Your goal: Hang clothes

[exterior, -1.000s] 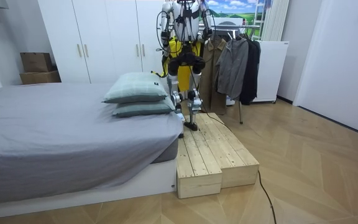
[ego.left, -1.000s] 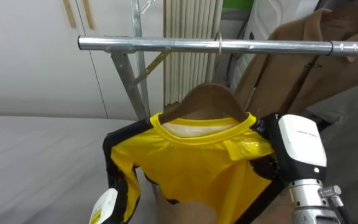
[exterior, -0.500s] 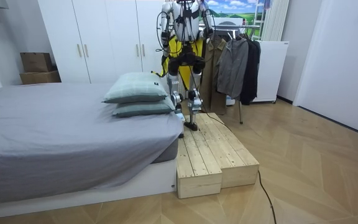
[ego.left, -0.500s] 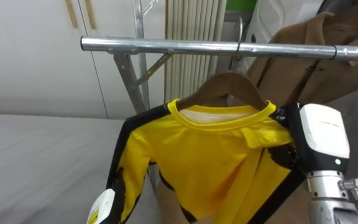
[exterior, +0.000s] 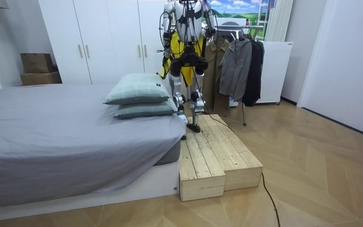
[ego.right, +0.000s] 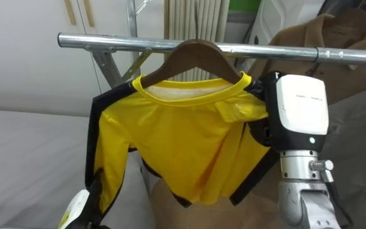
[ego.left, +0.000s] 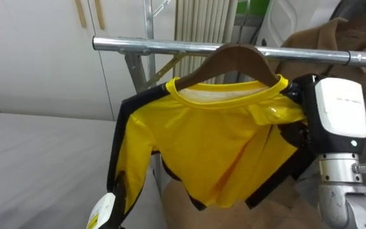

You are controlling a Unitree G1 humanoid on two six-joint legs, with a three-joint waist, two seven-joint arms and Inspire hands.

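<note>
While standing on the wooden platform (exterior: 219, 157) beside the bed (exterior: 55, 139), faces the metal rail (ego.left: 138, 44) and holds a yellow shirt (ego.left: 215, 140) up against it on a wooden hanger (ego.left: 237, 57). Has lifted the load since a second ago: back then kept the hanger's crown well under the bar, half a second ago brought it closer, and now lays that crown across the front of the rail, with the collar just beneath. Cannot tell whether hooked over the bar; hides the hook behind wood and steel.

Keeps the right hand (ego.left: 302, 135) at the shirt's left shoulder, raised along with the cloth, white back toward the head camera. Tucks its fingers behind the fabric, so cannot tell whether clamped on shirt or hanger. Leaves the left hand (ego.left: 107, 211) low, at the end of the black-edged right sleeve; cannot read its fingers either.

Lets the black-trimmed hem and the other sleeve dangle free, further off the bed than before. Shares the rail with a brown coat (ego.left: 323, 35) hung well to the right.

Stands, in the room view, on the same spot as a second ago, just past the stacked pillows (exterior: 140, 98).
</note>
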